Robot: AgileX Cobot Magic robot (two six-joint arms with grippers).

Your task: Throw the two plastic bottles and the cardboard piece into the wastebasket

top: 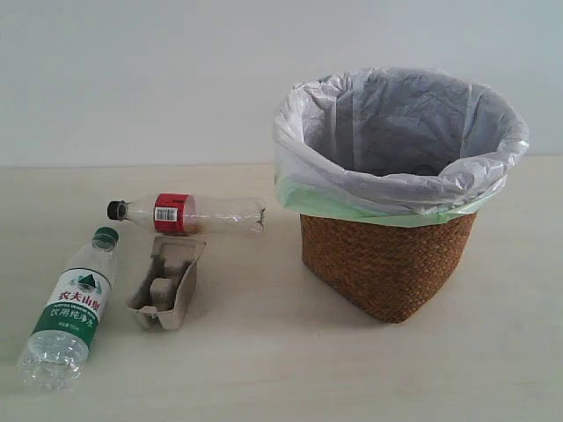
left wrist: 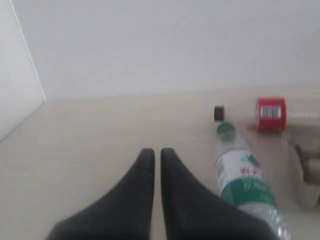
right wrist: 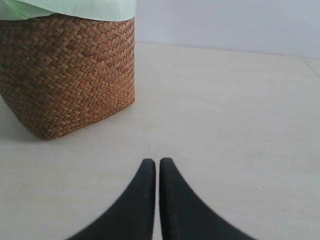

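Note:
The green-capped bottle lies on the table at the front left. Behind it the slimmer black-capped bottle with the red label lies crosswise. The grey-beige cardboard piece rests between them. The wicker wastebasket with its plastic bag stands to the right. My left gripper is shut and empty, just beside the green-capped bottle. My right gripper is shut and empty over bare table near the basket. Neither gripper shows in the exterior view.
A pale wall runs behind the beige table. A white panel stands at one side in the left wrist view. The bag's pale green edge hangs over the basket rim.

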